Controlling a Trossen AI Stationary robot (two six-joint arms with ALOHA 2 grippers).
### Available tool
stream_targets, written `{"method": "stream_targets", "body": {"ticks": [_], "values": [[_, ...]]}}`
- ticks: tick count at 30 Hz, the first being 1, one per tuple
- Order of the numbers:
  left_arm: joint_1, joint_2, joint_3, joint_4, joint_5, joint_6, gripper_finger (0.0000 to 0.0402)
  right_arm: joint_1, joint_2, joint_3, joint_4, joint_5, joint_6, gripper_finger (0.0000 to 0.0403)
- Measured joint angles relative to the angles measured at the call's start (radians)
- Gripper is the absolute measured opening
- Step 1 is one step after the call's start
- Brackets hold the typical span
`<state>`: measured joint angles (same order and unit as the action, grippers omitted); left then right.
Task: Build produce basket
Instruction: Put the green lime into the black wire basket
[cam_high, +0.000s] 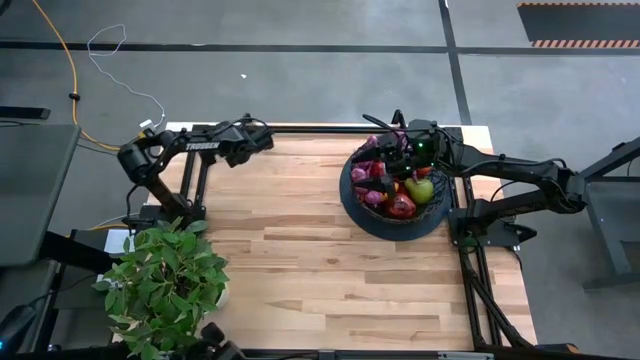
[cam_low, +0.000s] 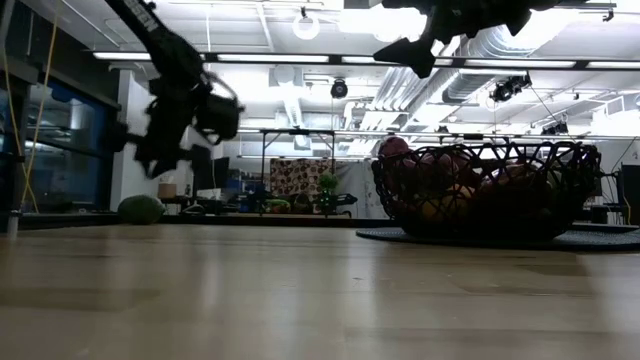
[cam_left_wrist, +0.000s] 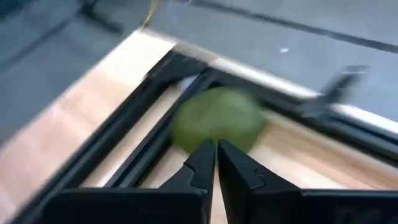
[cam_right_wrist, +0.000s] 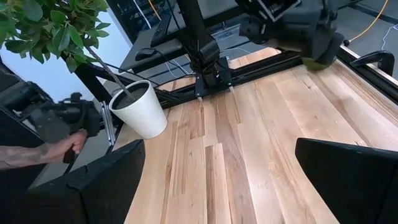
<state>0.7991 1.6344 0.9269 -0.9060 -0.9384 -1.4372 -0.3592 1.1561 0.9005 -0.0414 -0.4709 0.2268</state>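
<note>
The black wire basket (cam_high: 395, 215) stands at the table's far right, holding red apples, purple onions and a green pear (cam_high: 419, 189); the low view shows it too (cam_low: 485, 190). A green avocado (cam_left_wrist: 217, 118) lies on the table in the far left corner beside the black frame rails (cam_low: 141, 209). My left gripper (cam_left_wrist: 216, 146) hangs shut just above the avocado with nothing between its fingers (cam_high: 264, 138). My right gripper (cam_right_wrist: 224, 186) stands open above the basket's left side, holding nothing.
A leafy plant in a white pot (cam_right_wrist: 140, 109) stands at the near left corner (cam_high: 165, 285). Beyond the table's near edge a person's hand (cam_right_wrist: 68, 146) holds a dark device. The wooden top between plant and basket (cam_high: 300, 250) is bare.
</note>
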Motion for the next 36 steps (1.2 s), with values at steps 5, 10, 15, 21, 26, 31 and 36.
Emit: {"method": "stream_targets", "body": {"ticks": [5, 10, 15, 21, 26, 31, 36], "values": [[0.062, 0.003, -0.061, 0.158, 0.06, -0.094, 0.0002, 0.0, 0.0, 0.0, 0.0, 0.0, -0.002, 0.0397], [0.121, 0.004, -0.05, 0.198, -0.034, 0.048, 0.0001, 0.0, 0.0, 0.0, -0.01, 0.0, 0.0, 0.0397], [0.117, 0.009, -0.054, 0.181, -0.082, 0.008, 0.0, 0.0, 0.004, 0.0, -0.039, 0.001, 0.001, 0.0397], [0.106, 0.057, -0.07, 0.156, -0.011, 0.108, 0.0, 0.0, 0.005, 0.0, -0.047, 0.001, 0.019, 0.0397], [0.081, 0.088, -0.084, 0.084, 0.115, 0.024, 0.0, 0.0, 0.005, 0.0, -0.048, 0.0, 0.045, 0.0397], [0.008, 0.062, -0.078, 0.132, 0.309, 0.063, 0.0, 0.0, 0.005, 0.0, -0.048, 0.001, 0.044, 0.0397], [-0.137, 0.013, 0.028, 0.186, 0.249, 0.396, 0.0, 0.0, 0.005, 0.0, -0.048, 0.001, 0.035, 0.0397]]}}
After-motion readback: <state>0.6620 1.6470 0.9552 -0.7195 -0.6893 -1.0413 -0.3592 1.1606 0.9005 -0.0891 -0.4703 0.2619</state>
